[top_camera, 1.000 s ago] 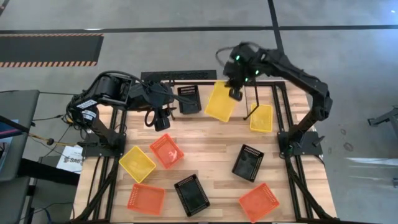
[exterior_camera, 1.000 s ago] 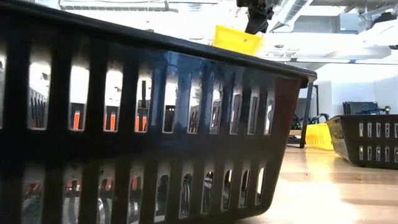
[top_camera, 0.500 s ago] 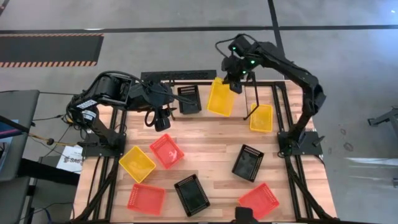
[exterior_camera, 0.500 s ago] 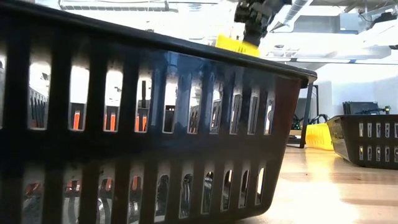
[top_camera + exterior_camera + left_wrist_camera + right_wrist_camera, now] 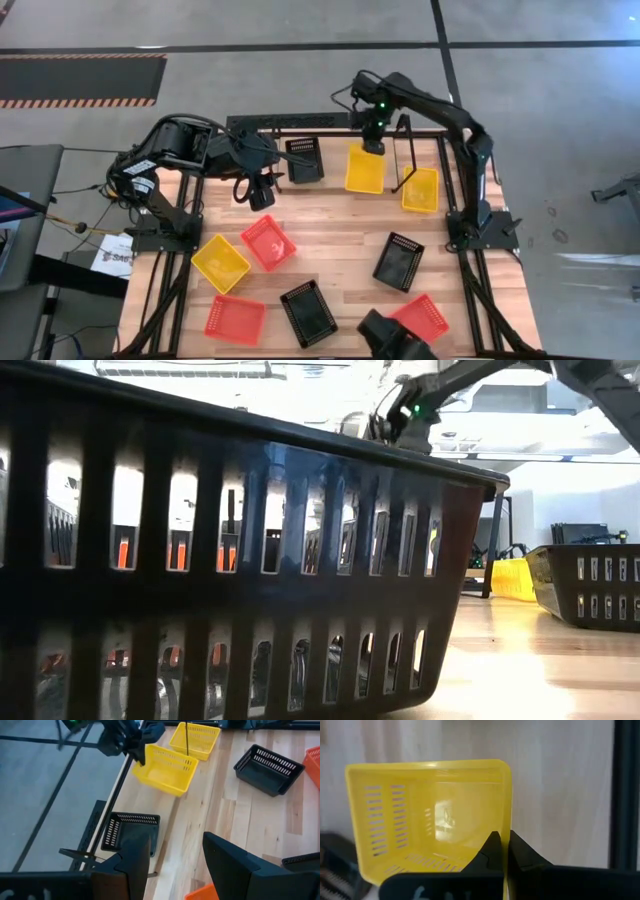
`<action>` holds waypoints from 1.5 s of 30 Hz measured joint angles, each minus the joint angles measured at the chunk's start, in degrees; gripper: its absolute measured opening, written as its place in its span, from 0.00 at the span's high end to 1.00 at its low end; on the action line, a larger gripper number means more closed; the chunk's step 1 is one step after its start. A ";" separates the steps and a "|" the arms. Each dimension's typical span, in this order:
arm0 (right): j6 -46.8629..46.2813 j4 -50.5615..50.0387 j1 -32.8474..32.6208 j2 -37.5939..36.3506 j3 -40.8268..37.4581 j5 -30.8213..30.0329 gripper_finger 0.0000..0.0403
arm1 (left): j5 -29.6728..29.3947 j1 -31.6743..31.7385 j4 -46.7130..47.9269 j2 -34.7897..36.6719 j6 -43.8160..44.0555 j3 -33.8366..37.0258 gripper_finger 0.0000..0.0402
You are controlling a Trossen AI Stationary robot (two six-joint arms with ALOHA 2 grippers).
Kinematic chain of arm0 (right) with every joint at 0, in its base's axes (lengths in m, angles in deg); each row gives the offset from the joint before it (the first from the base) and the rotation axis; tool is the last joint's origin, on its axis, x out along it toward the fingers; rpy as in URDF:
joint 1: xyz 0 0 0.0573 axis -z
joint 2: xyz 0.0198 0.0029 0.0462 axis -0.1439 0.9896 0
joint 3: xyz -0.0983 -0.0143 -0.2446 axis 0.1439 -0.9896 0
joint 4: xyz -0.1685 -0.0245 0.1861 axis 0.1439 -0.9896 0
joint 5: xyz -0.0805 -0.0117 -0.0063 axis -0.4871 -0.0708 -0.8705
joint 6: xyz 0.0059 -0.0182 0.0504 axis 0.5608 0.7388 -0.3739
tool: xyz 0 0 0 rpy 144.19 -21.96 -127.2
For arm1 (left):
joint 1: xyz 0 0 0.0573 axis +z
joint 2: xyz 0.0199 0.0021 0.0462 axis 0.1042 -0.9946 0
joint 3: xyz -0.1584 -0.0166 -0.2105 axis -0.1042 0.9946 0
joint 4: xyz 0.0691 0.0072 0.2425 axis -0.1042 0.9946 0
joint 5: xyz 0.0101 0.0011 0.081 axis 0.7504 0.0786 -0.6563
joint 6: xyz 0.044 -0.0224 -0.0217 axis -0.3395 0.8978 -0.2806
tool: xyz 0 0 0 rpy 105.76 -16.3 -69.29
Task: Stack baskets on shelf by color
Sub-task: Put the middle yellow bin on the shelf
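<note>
My right gripper (image 5: 372, 143) is shut on a yellow basket (image 5: 365, 170), low over the table's far side between a black basket (image 5: 304, 160) and a second yellow basket (image 5: 420, 190). A thin upright post of the shelf (image 5: 404, 150) stands just right of the held basket. Whether the held basket's bottom touches the wood I cannot tell. My left gripper (image 5: 175, 862) hangs open and empty over the far left (image 5: 258, 195). Near the camera lie a yellow basket (image 5: 220, 262), three red-orange ones (image 5: 268, 242) (image 5: 235, 318) (image 5: 420, 318) and two black ones (image 5: 308, 312) (image 5: 399, 261). My right gripper pinches the yellow basket's far end wall (image 5: 505, 827) near a corner, one finger (image 5: 487, 851) inside the basket and one outside. The fingers come steeply from above, pointing down. The basket hangs below them, open side up and nearly level.
In the low view a black basket (image 5: 250, 560) close in front fills most of the picture and hides the held basket. The black tube frame (image 5: 470, 290) edges the table. A dark shape (image 5: 395, 340) shows at the near edge. Bare wood lies mid-table (image 5: 335, 235).
My right gripper has sunk toward the table's far side with the yellow basket, tipping to point more steeply down. The basket, first high and slanted, has dropped low and squared up with the table's edges. In the low view it has sunk behind the black basket's rim.
</note>
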 joint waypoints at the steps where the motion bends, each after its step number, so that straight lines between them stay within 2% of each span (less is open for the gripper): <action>1: 0.17 -1.30 0.48 0.65 -0.02 -1.64 0.99 | 0.00 0.00 0.00 0.00 0.02 0.00 0.58; 4: 0.30 -3.29 1.71 1.65 -0.02 -5.65 0.99 | 0.00 0.00 0.00 0.00 0.04 0.00 0.58; 7: 0.83 -3.39 3.13 1.80 -0.02 -6.82 0.99 | -0.07 0.00 -0.01 0.00 0.07 0.00 0.58; 20: 4.46 -0.32 6.89 1.82 -0.02 -6.72 0.99 | -0.04 0.00 0.00 0.00 -0.30 0.00 0.58; 26: 5.53 2.07 7.10 1.82 -0.16 -3.43 0.99 | -0.57 0.00 -0.01 0.00 -1.73 0.00 0.58; 38: 7.68 5.77 7.98 1.89 -8.66 -3.52 0.99 | -1.31 0.00 0.00 0.00 -1.78 0.00 0.58; 45: 9.59 9.12 8.00 1.88 -9.26 -3.68 0.99 | -1.51 -0.02 0.00 0.00 -1.18 0.00 0.58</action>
